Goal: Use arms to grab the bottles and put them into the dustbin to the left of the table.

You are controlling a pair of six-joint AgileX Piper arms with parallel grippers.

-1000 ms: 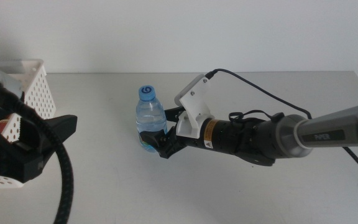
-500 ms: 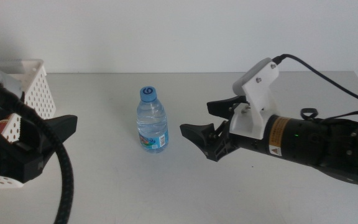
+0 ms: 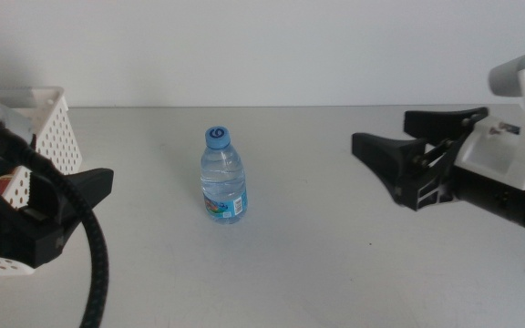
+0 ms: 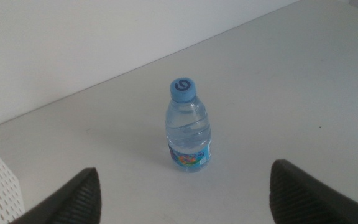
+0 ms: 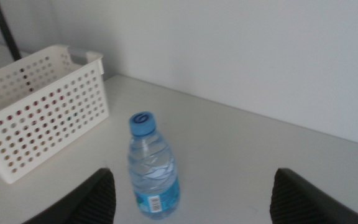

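— Right tool [image 3: 392, 153] first: where is it, and how do its jaws stand?

— It comes in from the right side of the middle view, its black forked jaws spread wide apart with nothing between them. A white housing [image 3: 516, 146] sits behind the jaws. It is well apart from the water bottle [image 3: 222, 177], with bare tabletop [image 3: 335, 264] between them.

— And the bottle itself?

— Small, clear, blue-capped, standing upright near the middle of the tabletop. A blue label wraps its lower part. Nothing touches it. The right wrist view shows it between that tool's two jaw tips but some way ahead of them, and the left wrist view does the same for the other tool.

— Left tool?

— The left tool [image 3: 82, 187] sits at the left side of the middle view, low in the picture, with a thick black cable [image 3: 97, 264] curving down beside it. In the left wrist view its two dark jaw tips stand far apart, with nothing held. It points toward the bottle, with a stretch of bare tabletop between.

— Where is the dustbin?

— The dustbin [image 5: 39, 106], a white basket with round holes in its walls, stands at the left end of the tabletop, behind the left tool in the middle view. Something red and white shows inside it, too hidden to name.
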